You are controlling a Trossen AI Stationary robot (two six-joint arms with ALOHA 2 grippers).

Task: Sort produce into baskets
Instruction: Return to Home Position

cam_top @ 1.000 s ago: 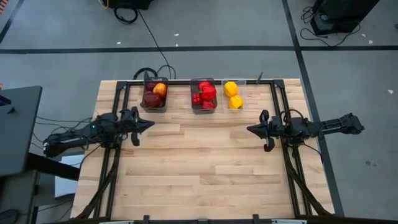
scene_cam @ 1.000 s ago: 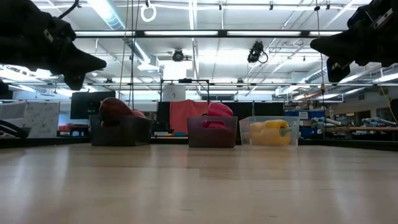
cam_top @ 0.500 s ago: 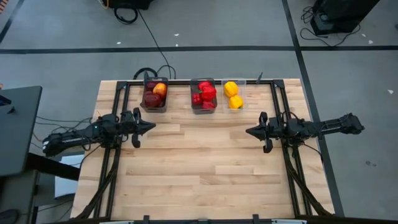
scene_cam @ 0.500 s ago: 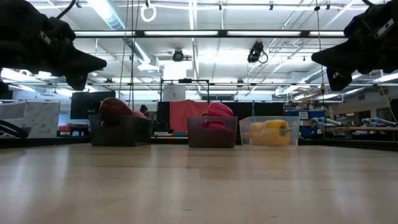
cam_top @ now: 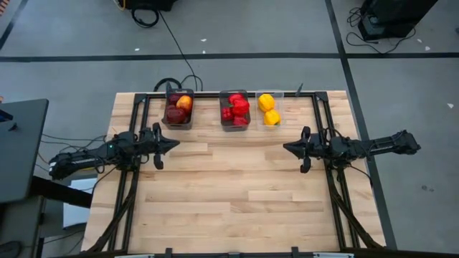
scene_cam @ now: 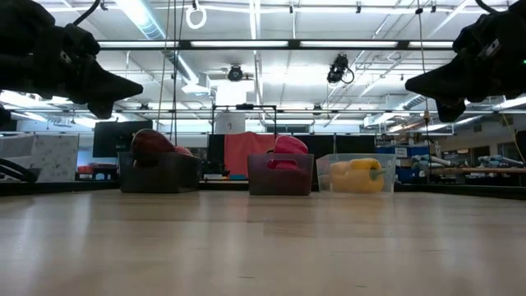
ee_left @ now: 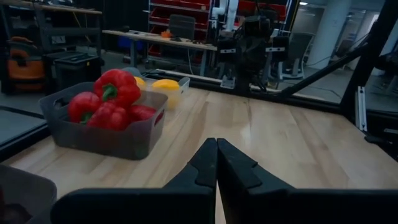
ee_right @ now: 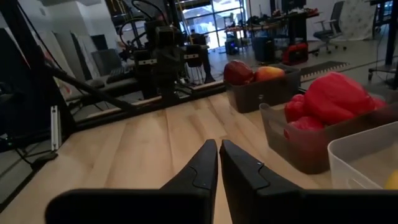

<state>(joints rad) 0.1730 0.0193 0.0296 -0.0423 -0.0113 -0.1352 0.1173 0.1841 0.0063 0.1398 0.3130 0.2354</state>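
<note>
Three bins stand in a row at the table's far edge. The left dark-grey bin (cam_top: 178,109) holds dark red and red-yellow apples (cam_top: 183,102). The middle dark-grey bin (cam_top: 234,110) holds red bell peppers (ee_left: 109,99). The nearly clear bin (cam_top: 269,110) holds two yellow bell peppers (scene_cam: 355,173). My left gripper (cam_top: 175,143) is shut and empty above the table's left side, below the apple bin in the high view. My right gripper (cam_top: 286,148) is shut and empty above the right side, pointing toward the table's middle.
Bare wooden tabletop (cam_top: 229,193) spreads between and in front of the two arms. Black frame rails (cam_top: 136,115) run along the table's left, right and far sides. Cables (cam_top: 172,84) lie at the far edge behind the apple bin.
My right gripper has shifted slightly toward the table's left; both stay shut.
</note>
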